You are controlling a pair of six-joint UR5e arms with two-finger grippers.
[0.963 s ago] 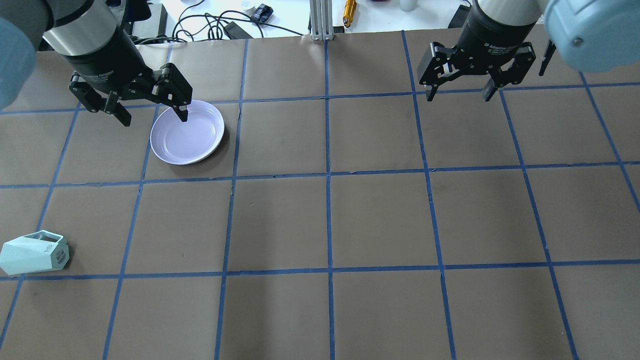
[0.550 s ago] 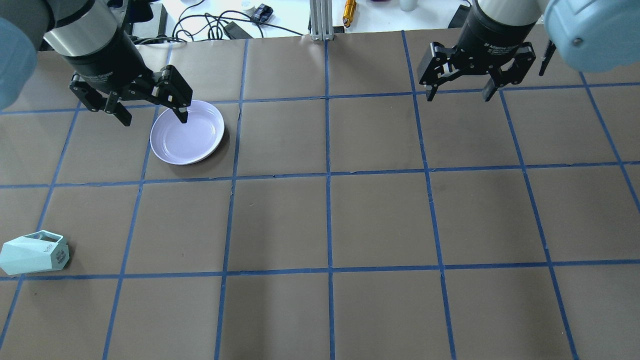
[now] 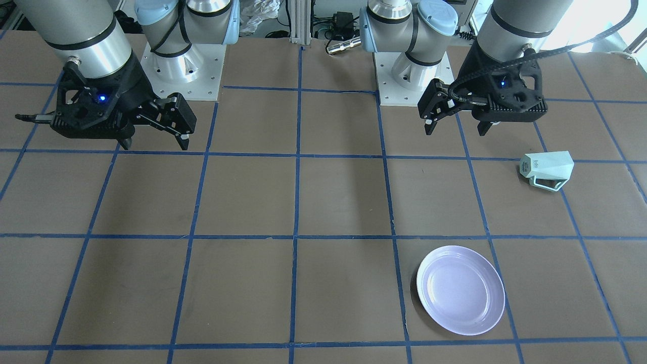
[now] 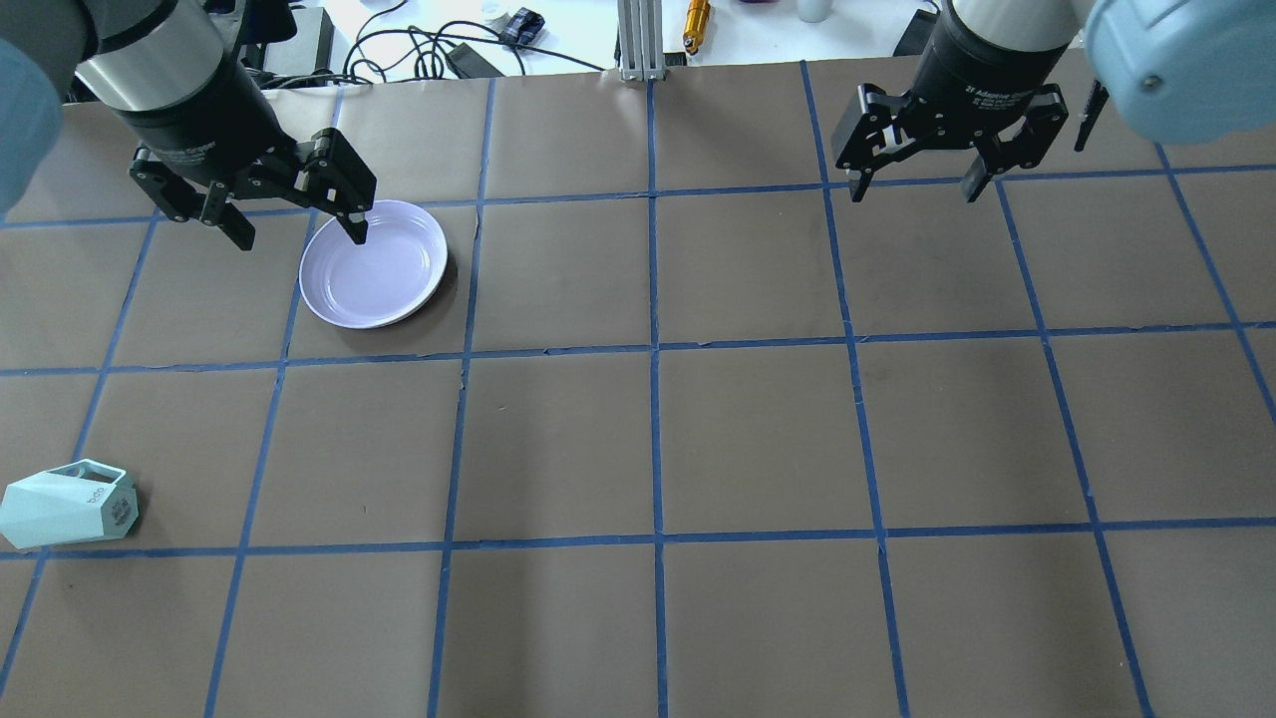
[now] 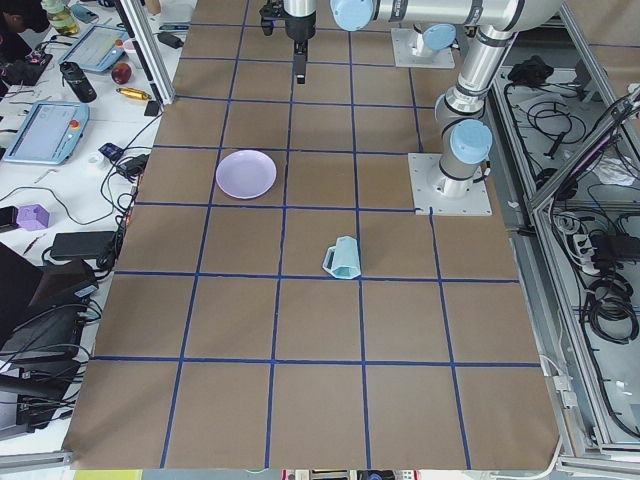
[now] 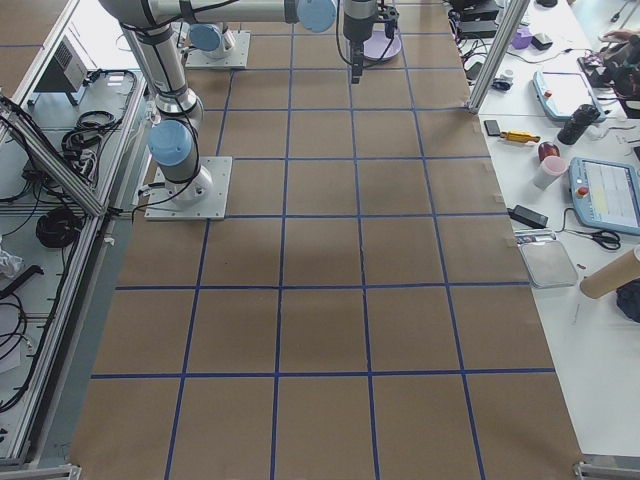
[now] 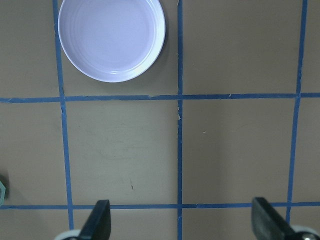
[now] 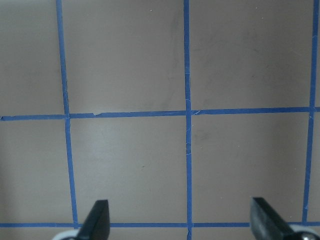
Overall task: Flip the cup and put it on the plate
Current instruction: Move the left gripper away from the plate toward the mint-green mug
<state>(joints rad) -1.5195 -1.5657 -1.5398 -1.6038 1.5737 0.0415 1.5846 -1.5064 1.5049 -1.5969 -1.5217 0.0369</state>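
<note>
Mint faceted cup (image 4: 68, 504) on side; glossy rnd plate (image 4: 389, 284) apart.

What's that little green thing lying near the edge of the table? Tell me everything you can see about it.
It is a small pale mint-green cup with flat angled facets, a smooth, ceramic-looking finish and an angular open handle. It lies tipped on its side on the brown paper-covered table, near the robot's left end. Its flat base, printed with small dark lettering, faces the table's middle. The mouth points outward and the handle points away from the robot. Only the table touches it.
</note>
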